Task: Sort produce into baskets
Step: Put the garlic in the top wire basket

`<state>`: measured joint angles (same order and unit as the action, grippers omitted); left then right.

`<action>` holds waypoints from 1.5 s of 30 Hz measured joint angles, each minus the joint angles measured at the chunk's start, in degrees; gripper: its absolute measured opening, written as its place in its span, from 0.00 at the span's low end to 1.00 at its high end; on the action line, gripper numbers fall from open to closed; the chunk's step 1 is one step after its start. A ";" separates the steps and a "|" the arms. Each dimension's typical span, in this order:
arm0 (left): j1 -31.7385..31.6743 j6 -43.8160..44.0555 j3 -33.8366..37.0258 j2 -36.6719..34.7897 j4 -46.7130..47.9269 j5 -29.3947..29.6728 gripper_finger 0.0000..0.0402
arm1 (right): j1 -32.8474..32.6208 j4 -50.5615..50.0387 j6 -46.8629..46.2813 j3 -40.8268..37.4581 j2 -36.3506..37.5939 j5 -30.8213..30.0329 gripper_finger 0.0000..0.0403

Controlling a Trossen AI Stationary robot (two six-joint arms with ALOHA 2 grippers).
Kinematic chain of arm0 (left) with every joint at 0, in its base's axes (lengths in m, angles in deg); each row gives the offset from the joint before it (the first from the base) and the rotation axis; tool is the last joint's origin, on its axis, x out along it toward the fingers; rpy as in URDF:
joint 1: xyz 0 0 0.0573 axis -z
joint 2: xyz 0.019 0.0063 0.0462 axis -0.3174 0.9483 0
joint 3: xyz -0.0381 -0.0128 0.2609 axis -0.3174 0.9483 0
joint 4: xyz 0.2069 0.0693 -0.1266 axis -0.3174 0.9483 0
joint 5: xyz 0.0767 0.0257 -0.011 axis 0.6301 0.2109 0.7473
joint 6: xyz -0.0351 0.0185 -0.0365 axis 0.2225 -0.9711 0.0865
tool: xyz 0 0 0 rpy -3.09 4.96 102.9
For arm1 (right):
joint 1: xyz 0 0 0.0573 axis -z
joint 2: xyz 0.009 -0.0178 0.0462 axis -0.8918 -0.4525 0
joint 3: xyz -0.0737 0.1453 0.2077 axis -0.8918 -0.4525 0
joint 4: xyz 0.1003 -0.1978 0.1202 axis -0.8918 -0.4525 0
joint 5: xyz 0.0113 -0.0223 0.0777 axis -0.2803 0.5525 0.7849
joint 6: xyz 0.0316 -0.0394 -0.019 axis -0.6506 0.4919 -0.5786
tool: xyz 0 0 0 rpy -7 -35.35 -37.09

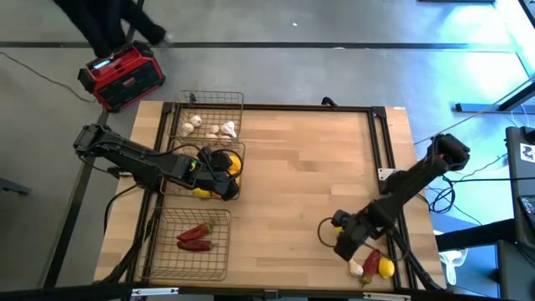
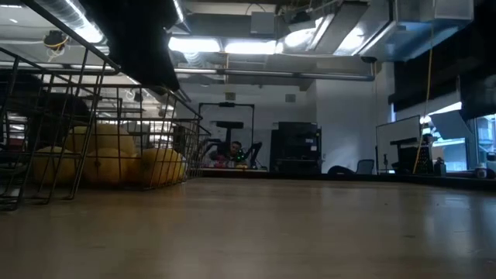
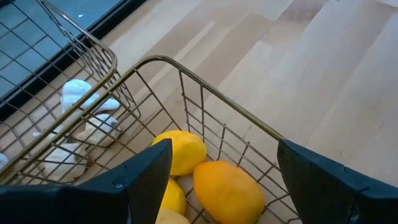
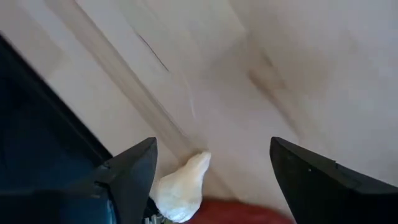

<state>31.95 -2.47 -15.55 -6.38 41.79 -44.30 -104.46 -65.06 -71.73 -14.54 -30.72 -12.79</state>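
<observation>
Wooden table (image 1: 292,184), three shallow wire-mesh baskets in a column along its left side.

Far basket (image 1: 211,102): whitish garlic bulbs (image 1: 209,127) lie inside. Middle basket (image 1: 236,150): yellow lemons (image 1: 233,165) and orange citrus, partly hidden under the left arm. Near basket (image 1: 167,251): two long red chili peppers (image 1: 195,237).

Left gripper (image 1: 219,177) hangs over the middle basket, jaws spread wide, nothing between them. The left wrist view shows its two dark fingers (image 3: 146,171) apart above a yellow lemon (image 3: 181,149) and a deeper orange-yellow fruit (image 3: 227,190) lying against the basket's wire wall (image 3: 205,106); the garlic shows through the mesh of the neighbouring basket (image 3: 81,93).

Right gripper (image 1: 355,251) is at the table's near right corner, jaws likewise spread wide and empty. Unsorted produce lies just beside it on the wood: one whitish garlic bulb (image 1: 357,268), one red chili pepper (image 1: 371,266), one yellow lemon (image 1: 385,267). The right wrist view shows that garlic bulb (image 4: 180,183) between the two fingers, with a red edge of the chili just beside it; whether either finger touches it cannot be told.

Low view: the fruit pile (image 2: 108,163) sits behind the basket wires.

A red-and-black box (image 1: 121,77) stands on the floor beyond the table's far left corner.
</observation>
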 joint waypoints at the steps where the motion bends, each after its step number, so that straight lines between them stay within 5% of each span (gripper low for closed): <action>1: 0.13 0.07 0.00 0.01 0.00 -0.01 0.71 | -0.78 0.12 -1.82 0.00 -0.85 0.08 0.76; 21: 0.55 1.02 0.00 0.02 -0.24 -0.02 0.71 | -2.05 10.51 -7.86 0.00 -17.93 19.87 0.73; 38: 0.55 -0.47 0.00 0.02 -2.21 -0.02 0.71 | -2.14 8.16 -0.09 0.09 -18.72 18.24 0.06; 45: 0.55 -0.51 0.00 0.02 -2.68 -0.04 0.71 | -2.29 6.38 4.62 0.04 -17.00 12.69 0.03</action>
<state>32.51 -2.98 -15.55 -6.37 39.11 -44.35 -106.76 -58.69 -67.11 -14.49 -47.72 -0.10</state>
